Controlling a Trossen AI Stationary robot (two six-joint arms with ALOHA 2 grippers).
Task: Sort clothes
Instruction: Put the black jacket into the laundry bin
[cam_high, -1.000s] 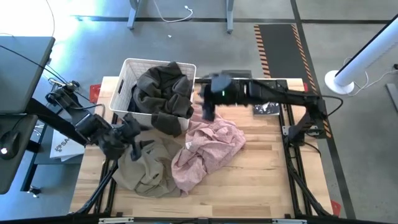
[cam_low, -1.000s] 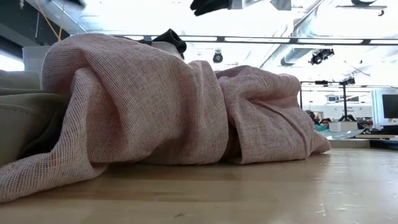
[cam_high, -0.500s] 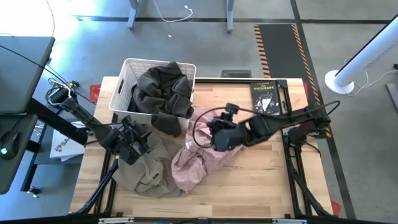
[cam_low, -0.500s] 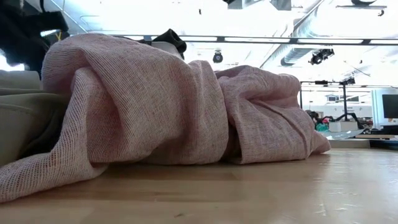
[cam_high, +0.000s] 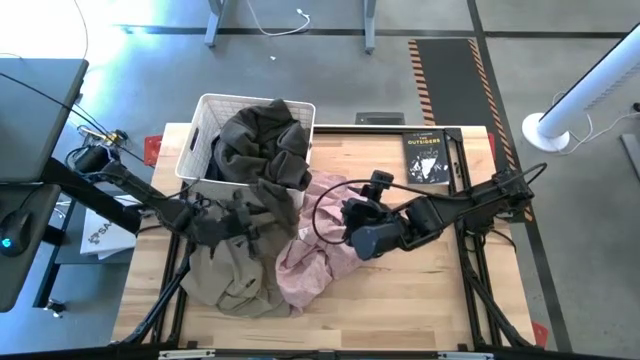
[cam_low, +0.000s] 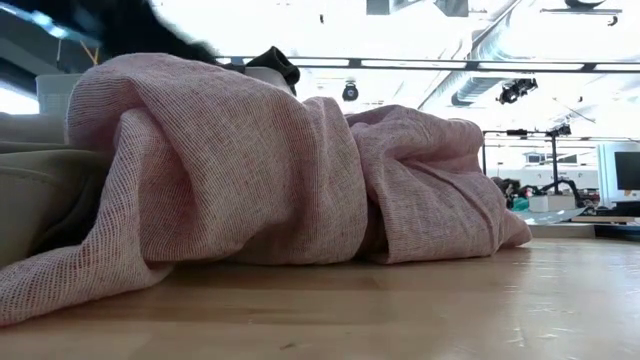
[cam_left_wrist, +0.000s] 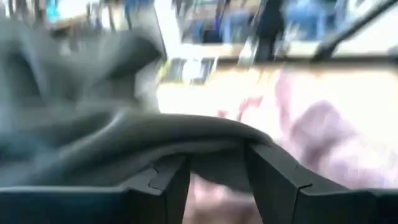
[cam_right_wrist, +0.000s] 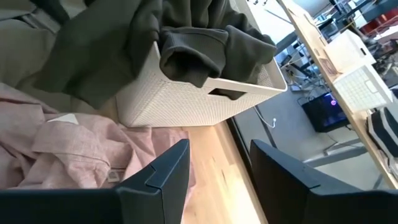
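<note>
Now left pincer (cam_left_wrist: 217, 180) around dark garment (cam_left_wrist: 124, 134), pink garment (cam_high: 335, 235) beside

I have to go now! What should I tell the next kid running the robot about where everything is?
Left pincer: over the khaki garment, its fingers around a dark fold; grip not certain.
Right pincer: open, empty, over the pink garment, facing the basket.
Done: olive garment is in the basket, partly spilling over its front wall.
Left: khaki and pink garments lie on the table. The book stays at the far right.
</note>
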